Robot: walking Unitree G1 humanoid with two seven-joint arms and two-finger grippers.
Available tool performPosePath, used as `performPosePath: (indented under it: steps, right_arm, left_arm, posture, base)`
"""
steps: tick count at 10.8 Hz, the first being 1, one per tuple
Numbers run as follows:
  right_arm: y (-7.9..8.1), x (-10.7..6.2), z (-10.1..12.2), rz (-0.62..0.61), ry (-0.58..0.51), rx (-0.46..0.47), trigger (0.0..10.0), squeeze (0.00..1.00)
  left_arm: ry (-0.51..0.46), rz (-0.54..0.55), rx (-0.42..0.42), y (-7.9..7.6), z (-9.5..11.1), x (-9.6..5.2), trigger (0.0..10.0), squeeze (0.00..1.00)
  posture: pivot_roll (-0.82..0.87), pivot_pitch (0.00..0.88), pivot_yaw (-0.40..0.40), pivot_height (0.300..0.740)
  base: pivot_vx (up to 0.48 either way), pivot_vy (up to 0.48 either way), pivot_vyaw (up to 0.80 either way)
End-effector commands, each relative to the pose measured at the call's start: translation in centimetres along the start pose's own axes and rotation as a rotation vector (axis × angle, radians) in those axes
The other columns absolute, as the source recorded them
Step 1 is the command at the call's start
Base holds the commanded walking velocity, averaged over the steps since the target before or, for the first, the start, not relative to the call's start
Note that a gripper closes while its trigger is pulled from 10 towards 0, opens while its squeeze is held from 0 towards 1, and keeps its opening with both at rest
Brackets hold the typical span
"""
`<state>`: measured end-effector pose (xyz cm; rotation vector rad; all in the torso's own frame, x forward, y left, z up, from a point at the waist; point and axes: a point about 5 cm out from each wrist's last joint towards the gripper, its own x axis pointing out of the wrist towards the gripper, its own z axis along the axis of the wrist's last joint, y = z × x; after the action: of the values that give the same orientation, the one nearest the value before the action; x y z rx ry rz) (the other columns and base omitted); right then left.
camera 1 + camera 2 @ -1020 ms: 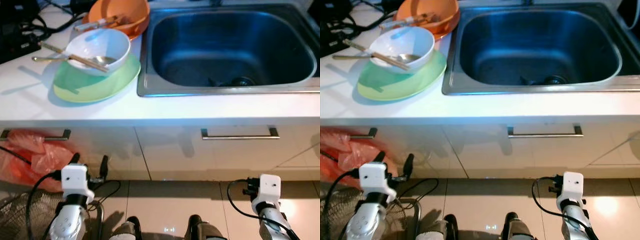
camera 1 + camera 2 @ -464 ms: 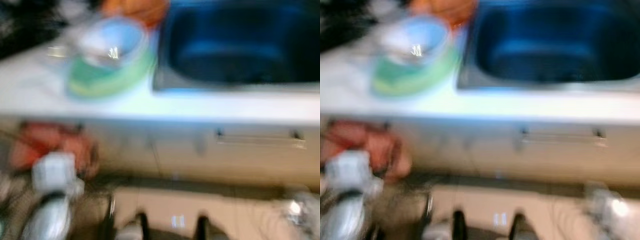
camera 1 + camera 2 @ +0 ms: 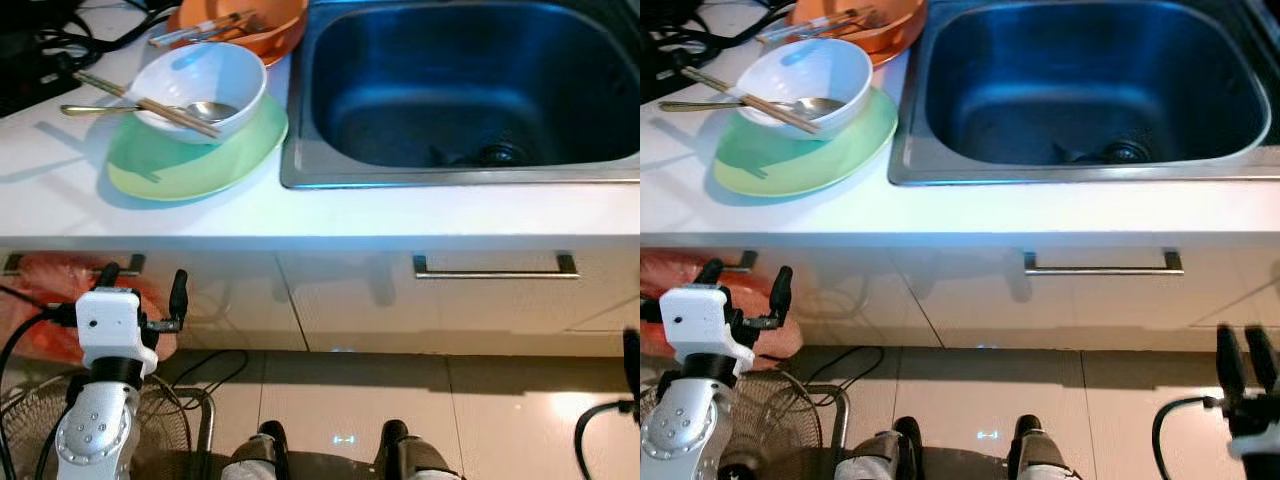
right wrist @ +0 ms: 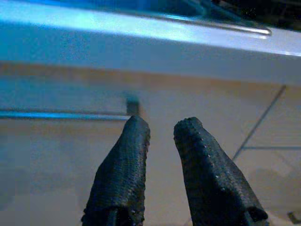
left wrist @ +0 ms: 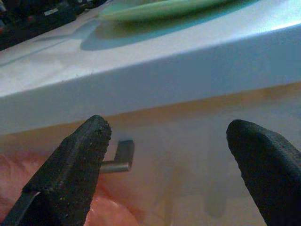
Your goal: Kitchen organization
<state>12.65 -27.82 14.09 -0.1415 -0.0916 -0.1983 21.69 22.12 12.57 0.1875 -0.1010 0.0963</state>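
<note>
Left eye view: the counter (image 3: 250, 215) carries a white bowl (image 3: 200, 85) sitting on a green plate (image 3: 190, 160), just beside the sink (image 3: 470, 90). Chopsticks (image 3: 150, 105) and a spoon (image 3: 150, 110) lie across the bowl. Behind it an orange bowl (image 3: 240, 25) holds more utensils. The sink basin looks empty apart from the drain. The left gripper (image 3: 140, 295) hangs low in front of the cabinet, below the counter edge, well apart from the dishes, fingers spread.

Right eye view: same layout. The right gripper (image 3: 1243, 360) sits at about counter height, off to the right of the drawer handle (image 3: 1102, 266), its two fingers standing close together with a narrow gap. A red bag (image 3: 700, 310) and a wire fan guard (image 3: 770, 430) are by the left arm.

Left wrist view: the left fingers (image 5: 70, 165) stand wide apart, holding nothing; the counter edge and the plate's rim (image 5: 160, 9) lie ahead and above.

Right wrist view: the right fingers (image 4: 127, 174) are nearly together, nothing between them, facing the cabinet front and handle.

Progress: I judge the task hardly begun. The dishes are stacked, unmoved, on the counter; nothing is in the sink.

Left to do: raise an arm to the counter, grasp the bowl or utensils, and put each away.
</note>
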Motion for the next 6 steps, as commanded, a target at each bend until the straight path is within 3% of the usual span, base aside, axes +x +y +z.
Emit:
performPosePath:
  steps: [1, 3, 6]
  right_arm:
    - [-0.5, 0.0, 0.3, -0.022, 0.016, 0.006, 10.0, 0.0]
    - [-0.9, 1.0, 0.8, -0.039, -0.007, -0.015, 10.0, 0.0]
    - [-1.2, 2.6, 3.4, -0.057, -0.085, -0.058, 10.0, 0.0]
  left_arm:
    - [-0.004, 0.023, 0.011, 0.8, 0.4, -0.1, 10.0, 0.0]
    - [-0.03, 0.033, 0.016, 1.1, 1.0, 0.4, 10.0, 0.0]
    - [-0.102, 0.024, 0.027, 0.9, 2.9, 1.7, 10.0, 0.0]
  posture:
    - [-0.03, 0.229, 0.104, 0.74]
    - [-0.03, 0.221, 0.101, 0.74]
    - [-0.03, 0.216, 0.105, 0.74]
  base:
    - [0.0, 0.0, 0.0]
    - [0.0, 0.0, 0.0]
    - [0.0, 0.0, 0.0]
